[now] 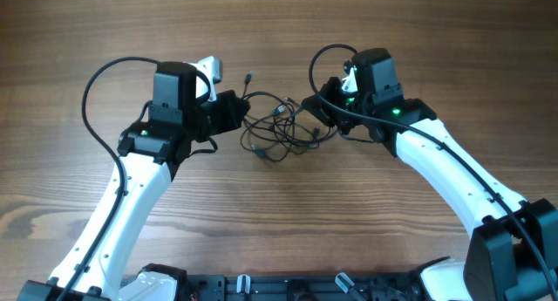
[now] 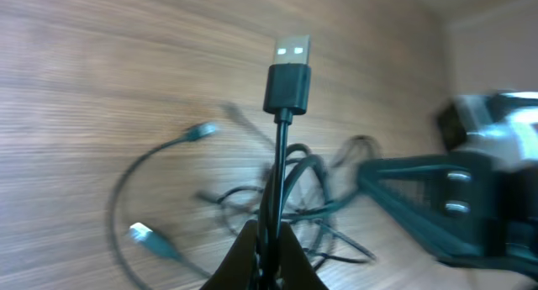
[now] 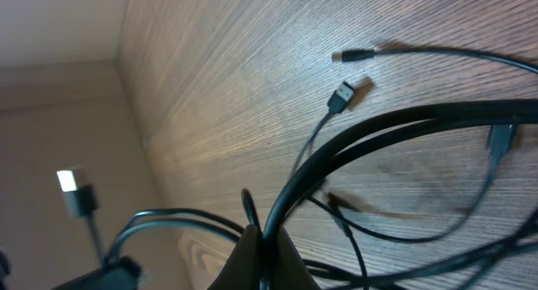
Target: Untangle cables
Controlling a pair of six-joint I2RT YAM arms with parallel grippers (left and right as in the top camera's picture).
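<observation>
A tangle of thin dark cables [image 1: 277,129] lies on the wooden table between my two grippers. My left gripper [image 1: 234,112] is at its left side and is shut on a cable; in the left wrist view the jaws [image 2: 271,255] pinch a black cable whose USB plug [image 2: 288,76] stands up above them. My right gripper [image 1: 321,111] is at the tangle's right side, shut on a dark cable [image 3: 353,143] that arcs up from its jaws [image 3: 262,250]. Small plug ends [image 3: 341,97] lie loose on the wood.
The wooden table [image 1: 279,214] spreads all round the tangle. Each arm's own thick black cable loops above it, on the left [image 1: 96,83] and on the right [image 1: 318,61]. The other arm [image 2: 471,189] shows at the right of the left wrist view.
</observation>
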